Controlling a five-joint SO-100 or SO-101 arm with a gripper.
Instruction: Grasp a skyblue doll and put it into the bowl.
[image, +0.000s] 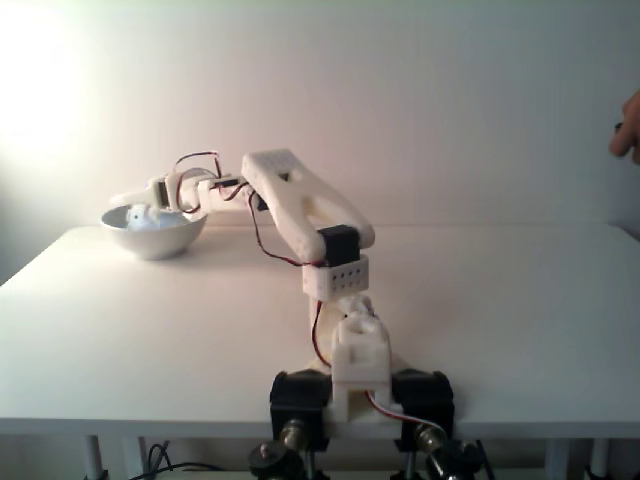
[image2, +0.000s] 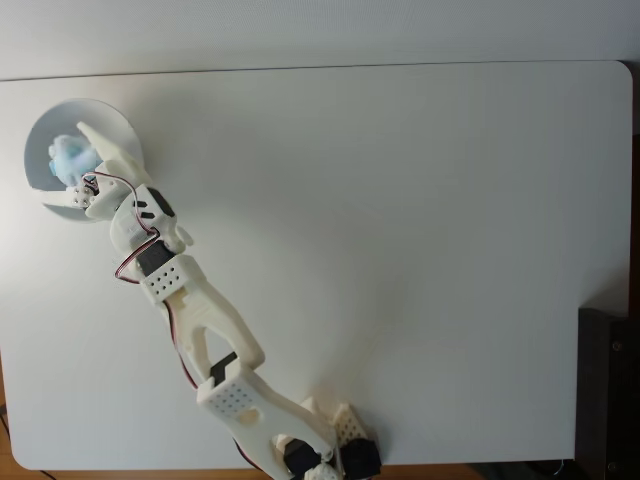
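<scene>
Surface: a plain white surface (image2: 400, 250) against a pale wall; its far edge runs just behind the bowl, and a dark strip shows past its right edge in the top-down fixed view.
Bowl: the white bowl (image: 155, 235) sits at the far left corner in the top-down fixed view (image2: 45, 125), close to both the far and left edges.
Doll: the skyblue doll (image2: 70, 157) lies inside the bowl, peeking just above the rim in the front fixed view (image: 143, 217).
Arm: the white arm (image2: 195, 320) stretches from its base at the near edge diagonally up to the bowl.
Fingers: the fingers (image2: 92, 167) are spread wide over the bowl, one on either side of the doll, released rather than clenched.
Open room: the whole middle and right of the surface lies bare.
Person: a hand (image: 628, 128) shows at the right edge of the front fixed view, well apart from the arm.
</scene>
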